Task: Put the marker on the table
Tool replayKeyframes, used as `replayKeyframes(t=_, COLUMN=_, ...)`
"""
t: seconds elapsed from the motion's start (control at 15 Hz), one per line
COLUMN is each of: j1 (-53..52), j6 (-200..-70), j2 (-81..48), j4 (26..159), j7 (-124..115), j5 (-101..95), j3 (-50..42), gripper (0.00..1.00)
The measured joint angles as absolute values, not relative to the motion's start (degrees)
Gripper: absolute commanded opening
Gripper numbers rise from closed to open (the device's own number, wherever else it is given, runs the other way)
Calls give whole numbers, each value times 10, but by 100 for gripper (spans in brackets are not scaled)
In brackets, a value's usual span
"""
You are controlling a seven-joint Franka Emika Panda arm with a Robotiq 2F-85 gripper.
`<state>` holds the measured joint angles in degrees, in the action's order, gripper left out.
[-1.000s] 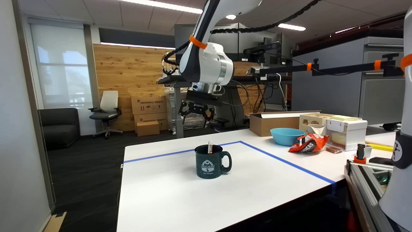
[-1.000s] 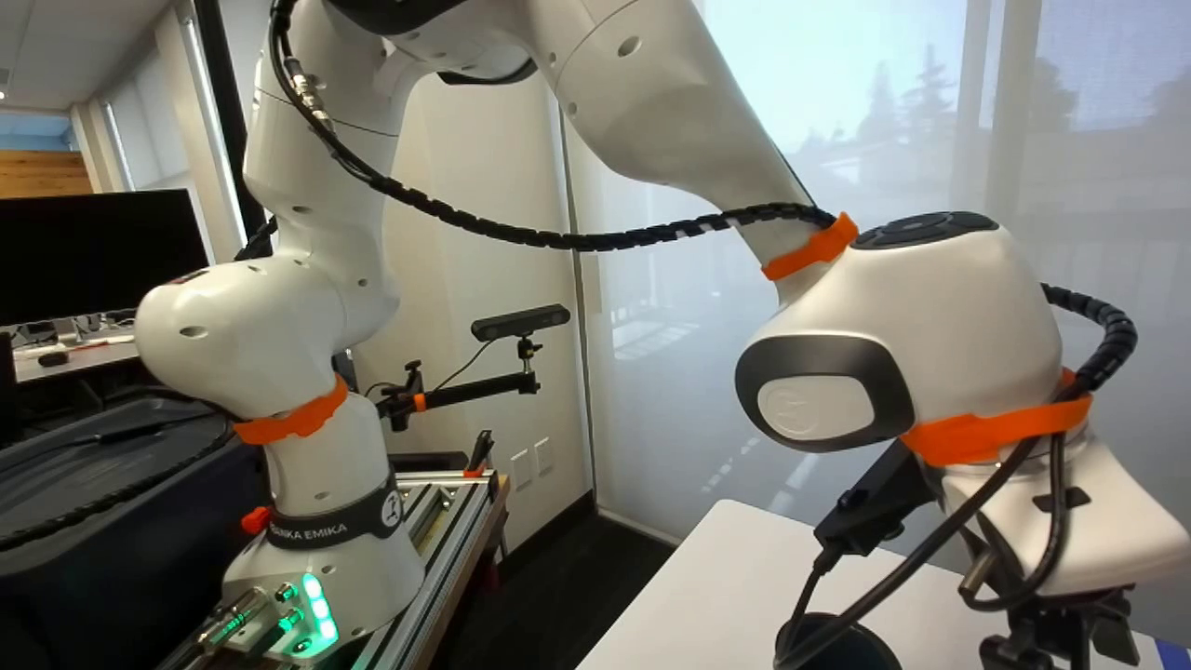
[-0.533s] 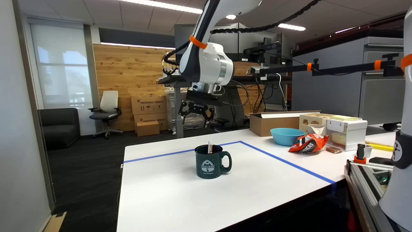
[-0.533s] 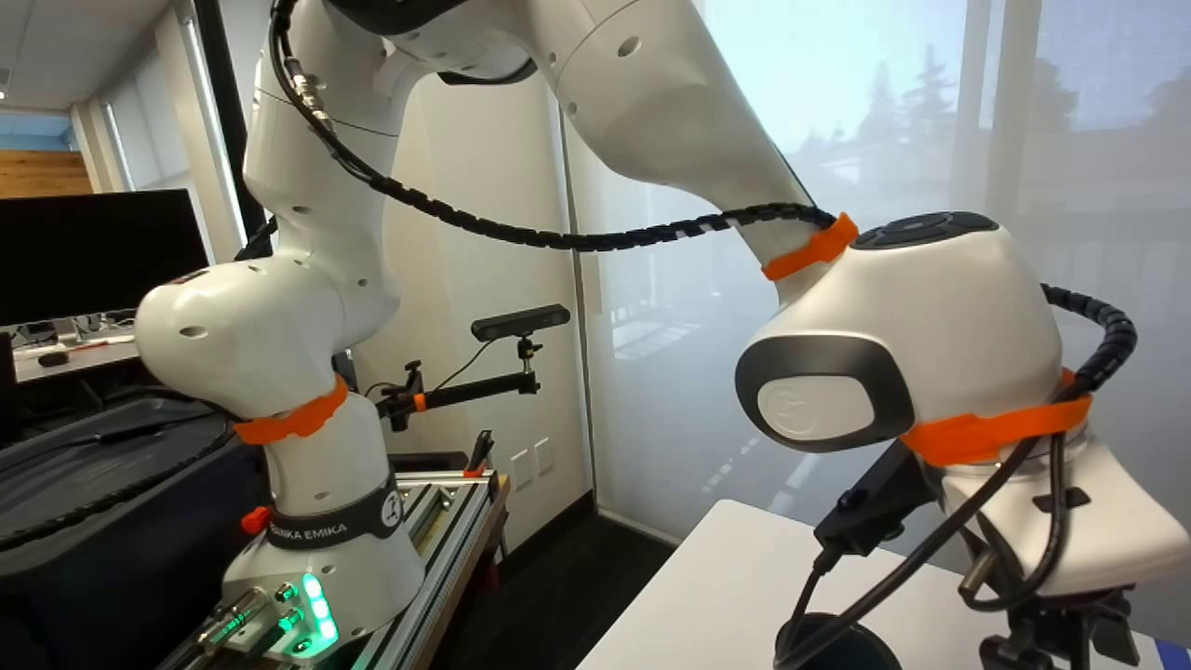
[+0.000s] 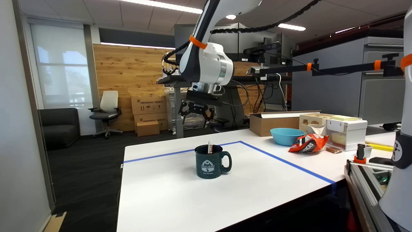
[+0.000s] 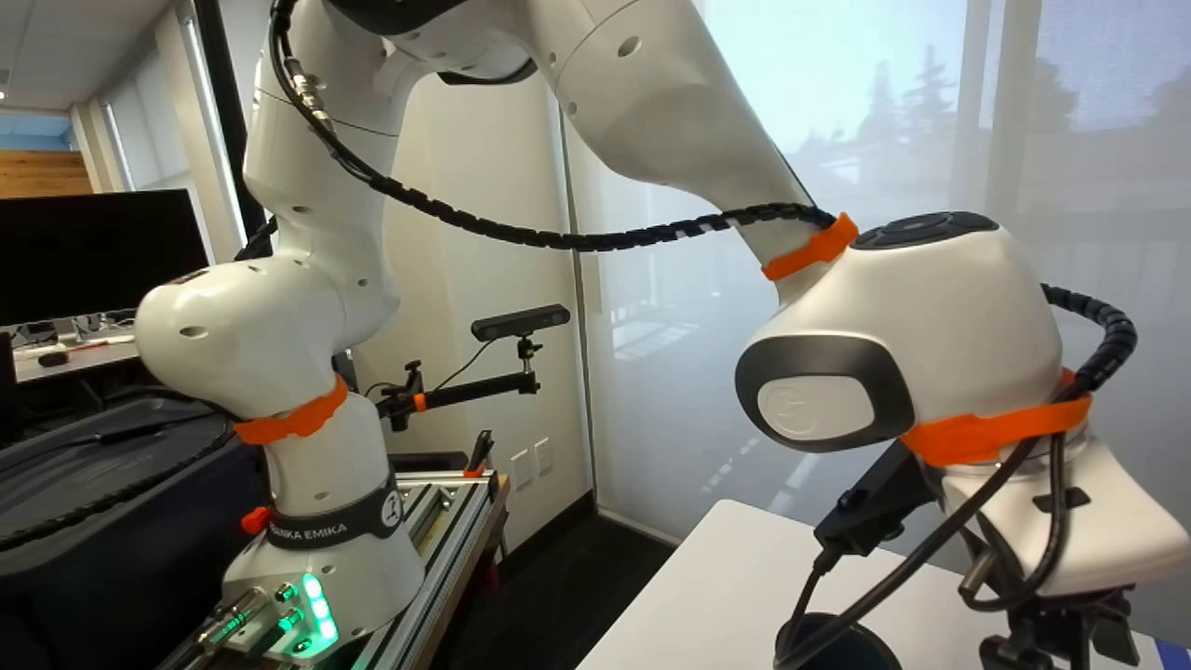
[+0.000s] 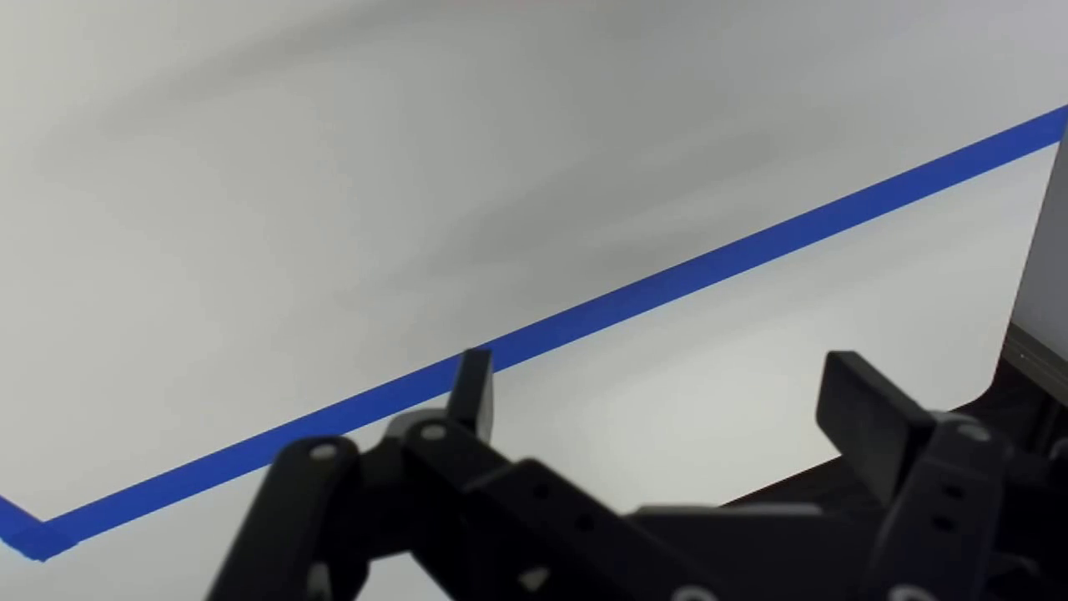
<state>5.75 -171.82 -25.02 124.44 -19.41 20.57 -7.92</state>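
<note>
Office behind: timber wall [image 5: 128, 71], stacked cartons [image 5: 149, 106]. White worktop [image 5: 167, 203] in front, blue tape [image 7: 601, 310] marking off an area short of its far edge; a bowl [image 5: 285, 138] and a red packet [image 5: 309, 144] sit outside the tape.

Marker [image 5: 210, 148] stands near upright in the green mug [image 5: 208, 166], only its pale end and a reddish band above the rim. Mug upright inside the tape's corner, well in from the far edge. Marker's lower part hidden; cannot tell what it leans on.

Pincer [image 7: 659, 380] hangs in the air, released, pads [image 7: 872, 426] well apart, nothing between. Wrist view gives tape, worktop edge and a rounded corner, no mug. Step in hand, by my judgement: approach, no grasp yet.

Risks. Aim: mug lies outside the wrist view, so a misjudged descent could strike the rim and topple it. Grip: little marker shows, so pads may catch the rim and lift the mug, or slip off the end. Pull: drawing out aslant could tip the mug. Release: a round barrel may roll; laid close to an edge, it could go over.
</note>
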Motion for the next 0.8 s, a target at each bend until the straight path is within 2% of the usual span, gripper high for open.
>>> replayKeyframes(t=0.47, j1=38, j6=-1810, j2=-207, j4=1323, j7=-194, j5=206, j3=-83, gripper=100)
replayKeyframes(t=0.8, j1=-30, j6=-1842, j2=-136, j4=1412, j7=-198, j5=206, j3=-158, gripper=100)
